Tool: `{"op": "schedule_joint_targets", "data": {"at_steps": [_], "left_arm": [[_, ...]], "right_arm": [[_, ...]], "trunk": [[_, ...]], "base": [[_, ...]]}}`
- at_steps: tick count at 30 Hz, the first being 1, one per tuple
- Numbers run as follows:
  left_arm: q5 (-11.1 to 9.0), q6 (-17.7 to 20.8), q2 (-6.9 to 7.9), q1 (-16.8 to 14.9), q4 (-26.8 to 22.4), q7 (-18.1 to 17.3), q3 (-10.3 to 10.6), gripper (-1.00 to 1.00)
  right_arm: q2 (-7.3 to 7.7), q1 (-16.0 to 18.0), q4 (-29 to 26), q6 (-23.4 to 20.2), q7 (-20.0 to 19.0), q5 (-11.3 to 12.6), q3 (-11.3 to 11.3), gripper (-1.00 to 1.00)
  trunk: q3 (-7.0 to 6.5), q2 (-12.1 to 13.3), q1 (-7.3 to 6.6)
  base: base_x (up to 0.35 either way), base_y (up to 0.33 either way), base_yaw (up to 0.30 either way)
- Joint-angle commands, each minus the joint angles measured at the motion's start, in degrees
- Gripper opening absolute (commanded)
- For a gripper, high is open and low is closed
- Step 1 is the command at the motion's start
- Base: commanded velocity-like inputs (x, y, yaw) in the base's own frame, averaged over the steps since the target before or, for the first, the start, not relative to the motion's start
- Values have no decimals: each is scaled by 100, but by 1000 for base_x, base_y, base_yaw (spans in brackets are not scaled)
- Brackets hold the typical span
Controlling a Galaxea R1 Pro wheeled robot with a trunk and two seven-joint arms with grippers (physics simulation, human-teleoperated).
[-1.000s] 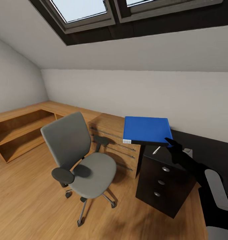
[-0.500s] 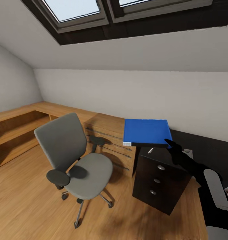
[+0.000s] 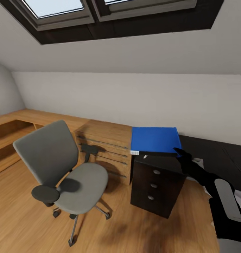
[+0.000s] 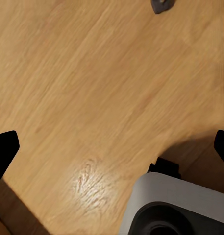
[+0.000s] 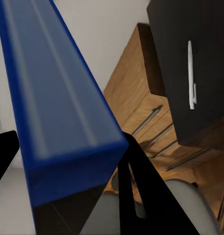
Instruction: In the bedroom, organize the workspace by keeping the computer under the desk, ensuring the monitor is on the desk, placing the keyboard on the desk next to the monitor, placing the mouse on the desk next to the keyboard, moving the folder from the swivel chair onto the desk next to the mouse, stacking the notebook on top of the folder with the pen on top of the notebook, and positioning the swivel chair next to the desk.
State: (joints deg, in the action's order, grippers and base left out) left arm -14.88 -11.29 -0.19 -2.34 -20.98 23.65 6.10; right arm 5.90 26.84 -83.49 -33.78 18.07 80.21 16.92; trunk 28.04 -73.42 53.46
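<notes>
Head view: right end effector point(image 3: 179, 152) sits right of centre, its black arm running in from the lower right corner. It is clamped on the near right corner of the folder point(image 3: 154, 140), which is held flat in the air above the left end of the worktop point(image 3: 219, 154). The black drawer unit point(image 3: 153, 184) is directly below the folder. The worktop's glossy black top runs off the right edge. Swivel chair point(image 3: 62, 168) stands at lower left on the wood floor point(image 3: 25, 225), well apart from the worktop, backrest to the left, seat facing the drawer unit. The light wooden drawer chest point(image 3: 104, 147) stands between chair and drawer unit, against the white wall. Skylight frames across the top.

Left wrist view: left end effector point(image 4: 112, 147) is spread wide, with black fingertips point(image 4: 4, 149) at the left and right edges and nothing between them. Below is the wood floor, with a grey-white part of the robot at the bottom right and a small dark shape at the top edge.

Right wrist view: the folder fills the left and centre, blue face and spine close to the camera, with a black finger point(image 5: 138, 191) against its lower edge. The pen point(image 5: 191, 74) lies at upper right on the black drawer unit. The wooden chest with its long handles shows beneath.
</notes>
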Motion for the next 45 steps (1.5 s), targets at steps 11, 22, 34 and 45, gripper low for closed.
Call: {"op": "schedule_joint_targets", "data": {"at_steps": [11,22,34,45], "left_arm": [[-58,-26,2,-3,40,33,49,100],[-58,-28,-1,-3,41,31,49,100],[-58,-31,-18,-3,41,32,56,100],[-57,-31,-25,-3,41,34,58,100]], "right_arm": [[-8,6,223,888,48,63,-8,-100],[-2,6,343,2728,47,50,-563,-100],[-9,6,356,2780,23,100,-647,-100],[-9,6,427,2807,56,91,-638,-100]], "trunk": [[58,-4,0],[116,-4,0],[120,-4,0],[162,-4,0]], "base": [[0,0,-230],[0,0,-112],[0,0,-8],[0,0,-56]]}}
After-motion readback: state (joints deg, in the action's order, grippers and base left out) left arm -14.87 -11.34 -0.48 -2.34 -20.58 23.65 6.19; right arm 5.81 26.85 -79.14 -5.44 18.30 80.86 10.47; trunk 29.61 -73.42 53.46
